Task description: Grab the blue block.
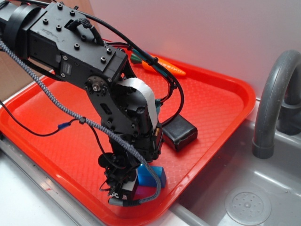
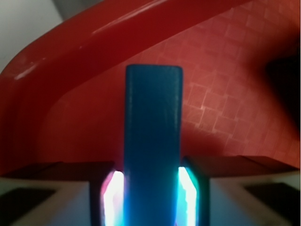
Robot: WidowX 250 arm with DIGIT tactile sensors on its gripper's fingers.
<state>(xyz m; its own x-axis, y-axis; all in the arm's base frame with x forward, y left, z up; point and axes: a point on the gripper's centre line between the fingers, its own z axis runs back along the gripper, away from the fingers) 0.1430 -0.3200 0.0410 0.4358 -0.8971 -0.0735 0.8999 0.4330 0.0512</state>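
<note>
I've got the gripper (image 2: 151, 197) clamped on the blue block (image 2: 153, 132); it sits near the tray (image 1: 221, 80) rim at lower frame, so lifting could snag it.

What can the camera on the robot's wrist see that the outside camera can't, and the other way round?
Only the wrist view shows the blue block standing between the two fingers, a glowing pad close on each side. Only the exterior view shows the arm, a toy carrot, the gray faucet and sink. Both show the block, gripper and red tray.
</note>
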